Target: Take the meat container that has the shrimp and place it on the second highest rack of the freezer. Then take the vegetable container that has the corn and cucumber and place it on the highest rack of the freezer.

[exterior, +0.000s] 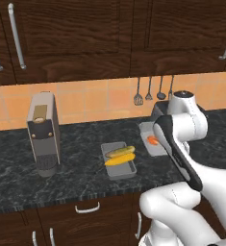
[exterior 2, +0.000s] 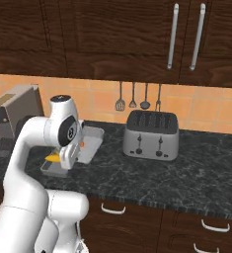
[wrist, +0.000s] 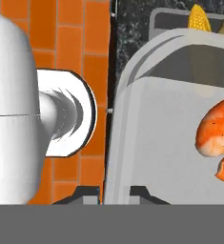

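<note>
The meat container [wrist: 151, 143], a shallow grey tray, holds the orange-and-white shrimp [wrist: 216, 133] near one side. My gripper [wrist: 114, 190] is at the tray's edge with one fingertip on each side of the rim wall, shut on it. From the left base view the tray [exterior: 145, 129] with the shrimp [exterior: 153, 141] is held up above the counter, partly behind my forearm. Left of it stands the vegetable container [exterior: 120, 171] with the bright yellow corn [exterior: 119, 160] and the dull green cucumber [exterior: 120, 152]. The freezer and its racks are out of view.
A coffee machine [exterior: 43, 134] stands at the counter's left, a steel toaster [exterior 2: 151, 133] to the right of the trays. Utensils [exterior: 150, 91] hang on the orange tile wall. Dark wood cabinets [exterior: 71, 38] hang low over the counter.
</note>
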